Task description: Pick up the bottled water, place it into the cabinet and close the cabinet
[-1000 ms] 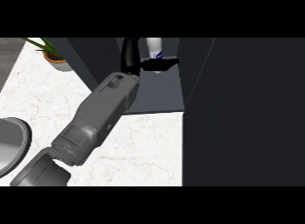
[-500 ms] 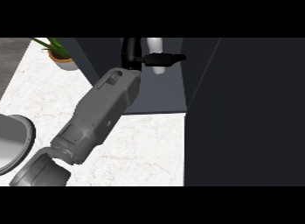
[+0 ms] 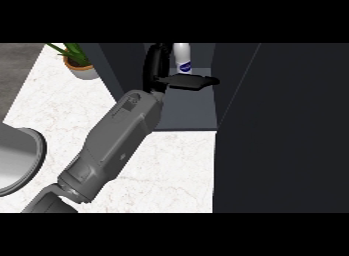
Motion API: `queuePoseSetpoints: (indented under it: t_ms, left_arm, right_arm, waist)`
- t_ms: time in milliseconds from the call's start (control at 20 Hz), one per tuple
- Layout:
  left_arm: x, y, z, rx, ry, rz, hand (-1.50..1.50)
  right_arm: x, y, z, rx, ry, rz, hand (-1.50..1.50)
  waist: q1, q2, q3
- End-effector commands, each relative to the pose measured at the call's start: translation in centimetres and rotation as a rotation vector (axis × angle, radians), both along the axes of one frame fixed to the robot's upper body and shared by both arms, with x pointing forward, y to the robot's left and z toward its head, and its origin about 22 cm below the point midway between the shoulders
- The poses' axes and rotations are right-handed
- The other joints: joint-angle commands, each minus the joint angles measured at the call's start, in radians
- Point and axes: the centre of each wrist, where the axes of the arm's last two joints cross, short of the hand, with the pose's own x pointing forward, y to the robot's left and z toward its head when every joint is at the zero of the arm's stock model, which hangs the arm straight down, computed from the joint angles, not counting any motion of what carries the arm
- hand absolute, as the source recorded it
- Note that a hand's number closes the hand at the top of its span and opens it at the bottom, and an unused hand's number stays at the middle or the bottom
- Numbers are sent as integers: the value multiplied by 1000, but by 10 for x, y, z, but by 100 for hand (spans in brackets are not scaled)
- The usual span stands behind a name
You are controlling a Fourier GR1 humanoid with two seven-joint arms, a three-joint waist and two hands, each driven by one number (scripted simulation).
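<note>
Treat the placing step as nearly complete: the water bottle (image 3: 183, 59) stands upright inside the cabinet (image 3: 188, 107), deep in the open compartment, with its white body and blue label visible above the hand. What remains, by your judgement of the task, is to draw the hand out and shut the door (image 3: 291, 130), which stands open as a dark panel along the right of the view.

Note the pose of the left hand (image 3: 178, 80): the grey forearm runs up from the lower left across the marble counter (image 3: 169, 170) and into the cabinet. The fingers lie flat and straight, pointing into the cabinet, left of the bottle, and only the thumb points right, just below the bottle label; they are released, not wrapped round the bottle. You cannot tell whether they touch it.

The right hand does not show
</note>
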Motion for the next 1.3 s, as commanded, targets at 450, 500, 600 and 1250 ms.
queuePoseSetpoints:
  t_ms: [450,500,600,1250]
  left_arm:
    - [-88,0,-20,-120,14,-133,-150]
    - [-105,-1,-29,-131,35,-153,-150]
    - [-119,2,-34,-135,43,-157,-150]
    - [-195,68,-45,-150,65,-97,-150]
  right_arm:
    - [4,20,29,-14,-46,0,-150]
    - [13,18,26,-9,-49,-19,-150]
    - [6,26,40,-29,-50,-3,-150]
    - [16,43,38,-129,42,377,150]
  waist:
    - [29,-5,0]
    - [44,-4,0]
    - [30,-3,-1]
    - [10,-1,-1]
